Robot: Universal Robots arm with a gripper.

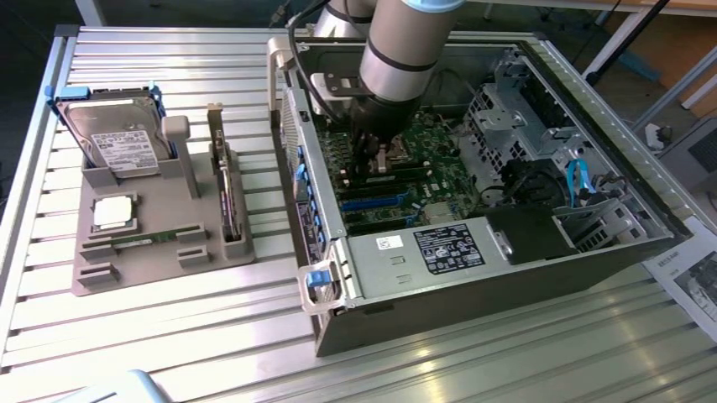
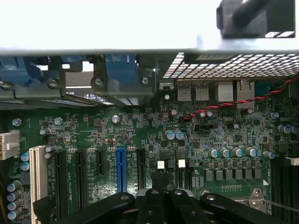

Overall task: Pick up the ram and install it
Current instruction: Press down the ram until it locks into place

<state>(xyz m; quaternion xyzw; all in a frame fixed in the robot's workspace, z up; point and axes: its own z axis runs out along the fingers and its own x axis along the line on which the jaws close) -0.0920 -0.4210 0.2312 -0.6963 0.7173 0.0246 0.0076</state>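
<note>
**Ram in the fingers; gripper shut over the motherboard**

Exterior view, left to right. Grey parts tray [image 1: 168, 220] at the view's left holds a hard drive [image 1: 117, 138], a silver processor chip [image 1: 112, 211] and another ram [image 1: 148, 239], a thin green stick lying flat in a slot near the tray's front edge, long axis roughly across the view.

Open computer case [image 1: 515, 210] stands to the right. The gripper [image 1: 368, 164] sits inside it, low over the motherboard [image 1: 431, 180]. Fingers closed on the ram.

Judgement: ram is at the gripper, inside the case.
</note>
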